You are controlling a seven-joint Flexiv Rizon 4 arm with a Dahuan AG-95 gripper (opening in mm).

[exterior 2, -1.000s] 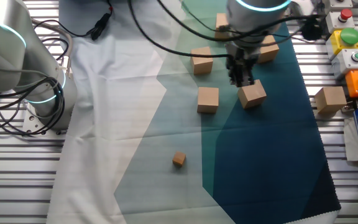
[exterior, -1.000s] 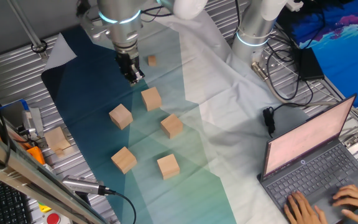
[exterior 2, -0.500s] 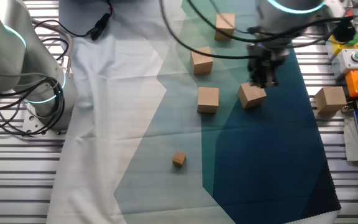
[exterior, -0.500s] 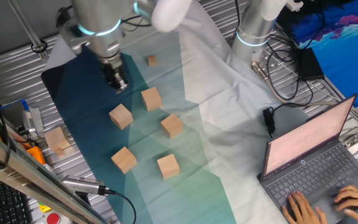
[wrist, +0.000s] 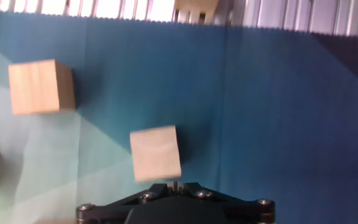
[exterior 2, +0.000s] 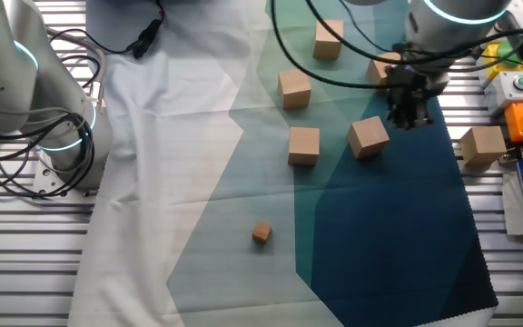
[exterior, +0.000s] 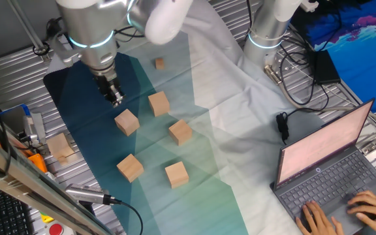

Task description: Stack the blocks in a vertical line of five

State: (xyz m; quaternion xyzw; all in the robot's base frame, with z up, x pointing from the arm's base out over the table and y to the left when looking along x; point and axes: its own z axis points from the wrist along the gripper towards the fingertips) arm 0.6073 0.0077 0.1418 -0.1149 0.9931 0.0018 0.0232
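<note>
The black two-finger gripper [exterior: 114, 99] is hovering empty over dark blue cloth [exterior: 77, 98], fingers close together. Five light-tan wooden cubes [exterior: 126, 121] are lying scattered, unstacked, the nearest just beside it.

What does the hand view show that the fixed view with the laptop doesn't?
Hand view only: the nearest block sits just ahead of the camera, slightly left of centre. Laptop view only: all five blocks apart on the cloth, none stacked, plus the small cube and laptop. Both: that nearest block, the gripper and the blue cloth.
</note>
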